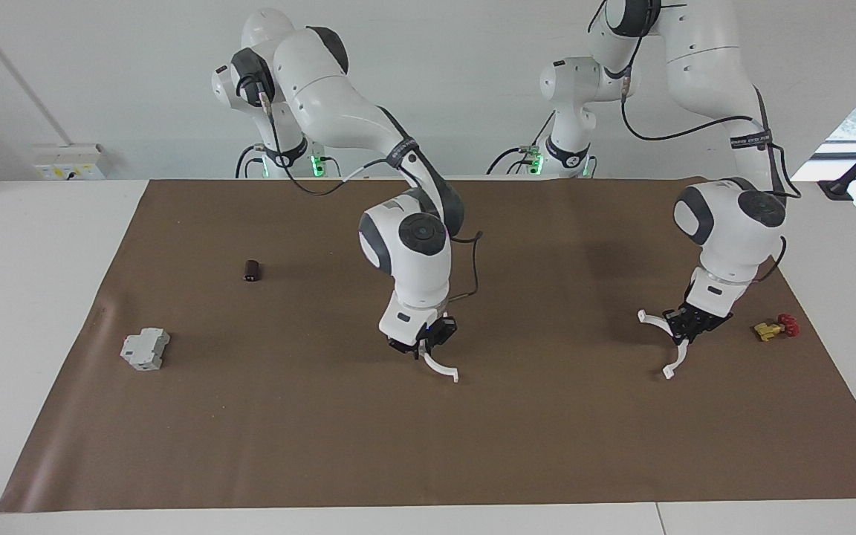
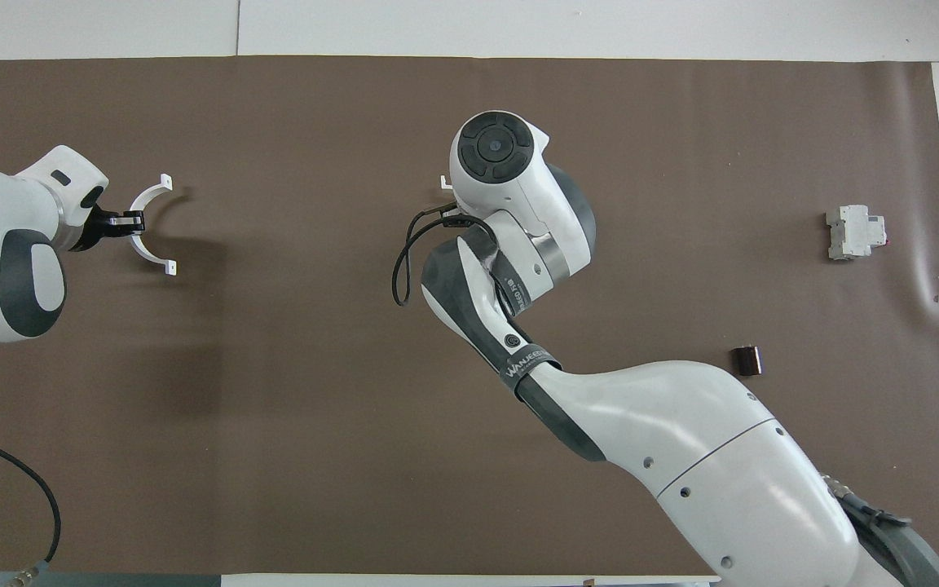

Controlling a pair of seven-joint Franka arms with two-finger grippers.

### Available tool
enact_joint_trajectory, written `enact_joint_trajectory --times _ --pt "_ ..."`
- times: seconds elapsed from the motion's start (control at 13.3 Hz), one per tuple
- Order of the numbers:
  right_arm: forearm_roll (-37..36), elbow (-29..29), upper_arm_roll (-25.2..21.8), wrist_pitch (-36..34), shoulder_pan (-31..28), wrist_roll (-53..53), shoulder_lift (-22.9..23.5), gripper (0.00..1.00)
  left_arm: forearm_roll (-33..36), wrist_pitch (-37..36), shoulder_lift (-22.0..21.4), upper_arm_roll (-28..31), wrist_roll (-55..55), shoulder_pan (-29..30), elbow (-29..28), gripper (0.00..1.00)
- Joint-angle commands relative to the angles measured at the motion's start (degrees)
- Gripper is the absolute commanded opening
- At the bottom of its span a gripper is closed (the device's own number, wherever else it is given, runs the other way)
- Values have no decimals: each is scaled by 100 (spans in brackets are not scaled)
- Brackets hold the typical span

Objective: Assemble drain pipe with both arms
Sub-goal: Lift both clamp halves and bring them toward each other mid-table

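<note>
The drain pipe is in two separate white half-ring arcs, about a forearm's length apart. My left gripper (image 1: 684, 331) is shut on one arc (image 1: 662, 349) and holds it low over the mat toward the left arm's end of the table. In the overhead view, this gripper (image 2: 125, 222) grips the arc (image 2: 143, 244) at the middle of its curve. My right gripper (image 1: 428, 343) is shut on the other arc (image 1: 443, 366), low over the middle of the mat. In the overhead view the right wrist covers it, and only one end tab (image 2: 443, 181) shows.
A grey boxy block (image 1: 146, 349) (image 2: 853, 232) and a small dark cylinder (image 1: 252, 270) (image 2: 747, 359) lie toward the right arm's end of the brown mat (image 1: 547, 446). A small red and yellow part (image 1: 776, 328) lies beside the left gripper.
</note>
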Motion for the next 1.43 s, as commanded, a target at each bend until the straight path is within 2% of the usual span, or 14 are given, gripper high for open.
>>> enact_joint_trajectory --times 0.0,0.3,0.6,0.75,0.98,1.2,1.35 --pt "-112 249 11 -42 87 448 151 0 122 -78 -168 30 -158 -82 -48 0" --pt "-86 179 2 -94 87 511 82 0 122 -298 -212 30 -193 -134 49 0" --pt "-77 -418 11 -165 96 485 -330 0 122 -325 -212 30 -403 -318 40 0" --pt "-77 -699 20 1 114 476 -428 0 122 -325 -221 30 -649 -485 40 0" --pt "-68 -1331 20 695 96 485 -595 0 122 -325 -238 39 -1071 -784 5 0" --pt "-68 -1360 20 740 114 520 -604 2 122 -325 -247 48 -1449 -1092 -13 0" --pt "-68 -1360 20 776 105 520 -604 64 122 -325 -247 48 -1756 -1311 -13 0"
